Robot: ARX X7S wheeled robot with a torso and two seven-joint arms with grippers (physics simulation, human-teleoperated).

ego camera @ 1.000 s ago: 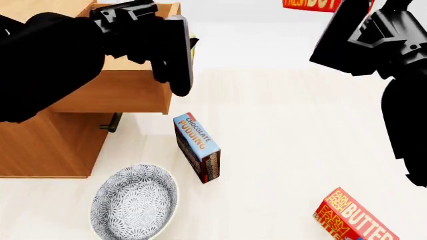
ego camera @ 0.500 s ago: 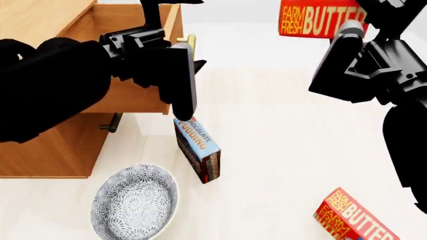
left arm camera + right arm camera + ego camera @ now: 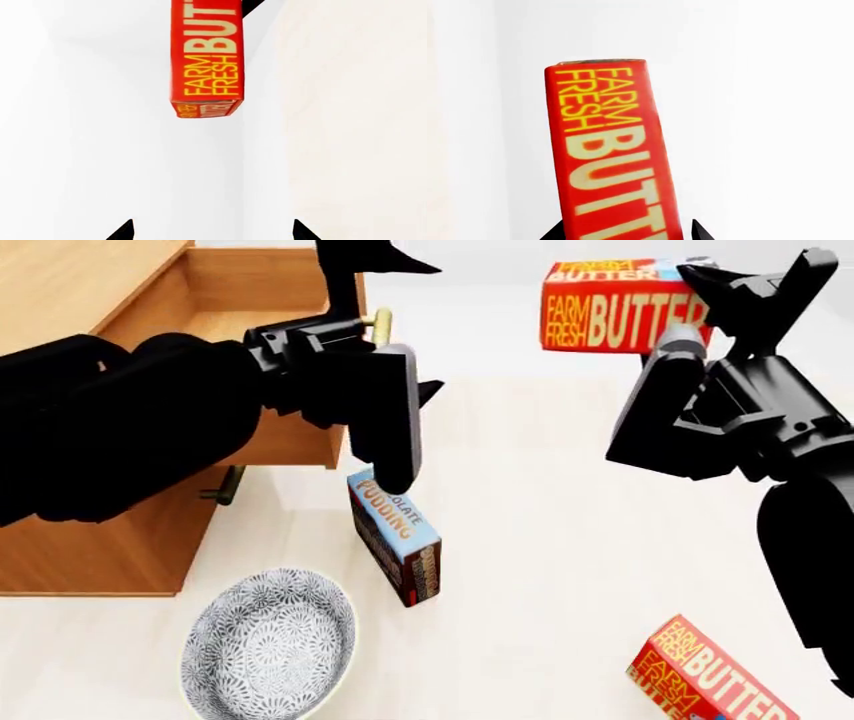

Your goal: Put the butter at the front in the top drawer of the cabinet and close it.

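Note:
My right gripper (image 3: 694,308) is shut on a red-orange butter box (image 3: 617,312) and holds it in the air, to the right of the cabinet. In the right wrist view the box (image 3: 610,150) sits between the two fingertips of the gripper (image 3: 627,232). A second, identical butter box (image 3: 707,680) lies at the bottom right. The top drawer (image 3: 260,280) of the wood cabinet (image 3: 94,530) is pulled open. My left gripper (image 3: 438,328) is open and empty beside the drawer's brass handle (image 3: 383,325), pointing at the held box (image 3: 207,60); its fingertips stand wide apart (image 3: 212,232).
A blue-and-brown chocolate pudding box (image 3: 396,538) stands on its edge in front of the drawer. A patterned bowl (image 3: 267,645) sits near the cabinet's front corner. The lower drawer's handle (image 3: 227,485) shows under the open drawer. My left arm covers much of the drawer.
The right gripper has brought the butter box down into view and slightly left. The left arm has moved right and lower, across the drawer front, towards the box.

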